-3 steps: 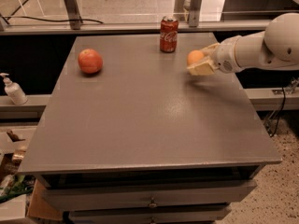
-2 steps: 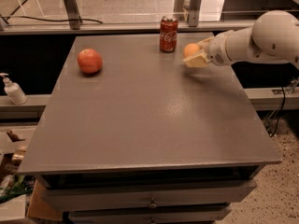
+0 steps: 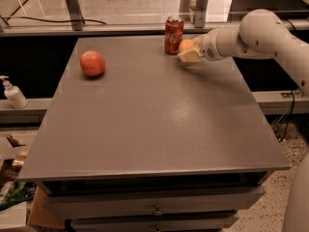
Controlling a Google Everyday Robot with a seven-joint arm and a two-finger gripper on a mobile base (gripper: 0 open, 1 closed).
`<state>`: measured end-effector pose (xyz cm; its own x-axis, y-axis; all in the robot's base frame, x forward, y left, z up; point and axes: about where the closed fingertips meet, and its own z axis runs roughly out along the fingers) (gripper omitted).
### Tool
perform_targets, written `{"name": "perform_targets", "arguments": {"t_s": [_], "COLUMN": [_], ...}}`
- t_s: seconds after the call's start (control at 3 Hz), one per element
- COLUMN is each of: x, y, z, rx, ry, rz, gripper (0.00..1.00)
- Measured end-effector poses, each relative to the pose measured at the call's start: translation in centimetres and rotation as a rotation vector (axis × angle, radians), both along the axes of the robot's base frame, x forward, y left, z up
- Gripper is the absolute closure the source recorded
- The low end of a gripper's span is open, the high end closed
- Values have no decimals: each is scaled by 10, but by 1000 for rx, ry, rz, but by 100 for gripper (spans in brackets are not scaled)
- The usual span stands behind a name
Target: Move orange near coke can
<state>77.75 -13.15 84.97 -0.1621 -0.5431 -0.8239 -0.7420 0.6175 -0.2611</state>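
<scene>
Gripper (image 3: 187, 52) at far side of table (image 3: 145, 120), closed around orange (image 3: 185, 45), just right of can (image 3: 173, 35). Contact with can not discernible. Apple (image 3: 92, 63) well apart, left. Recommended: lower gently, release only once seated, withdraw rightward to avoid toppling can.

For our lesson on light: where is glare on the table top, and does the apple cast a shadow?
Camera view: pale sheen on the table, right of centre; dark shadow under the apple; the gripper, holding the orange by the coke can, is outside it.
</scene>
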Motion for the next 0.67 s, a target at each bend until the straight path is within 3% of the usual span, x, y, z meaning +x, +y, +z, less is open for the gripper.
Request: {"name": "perform_targets", "arguments": {"t_s": [0.33, 0.67], "x": [7, 11], "y": [5, 9], "z": [-4, -8], "rx": [8, 17], "ry": [9, 24], "rz": [3, 5], "gripper": [100, 82]}}
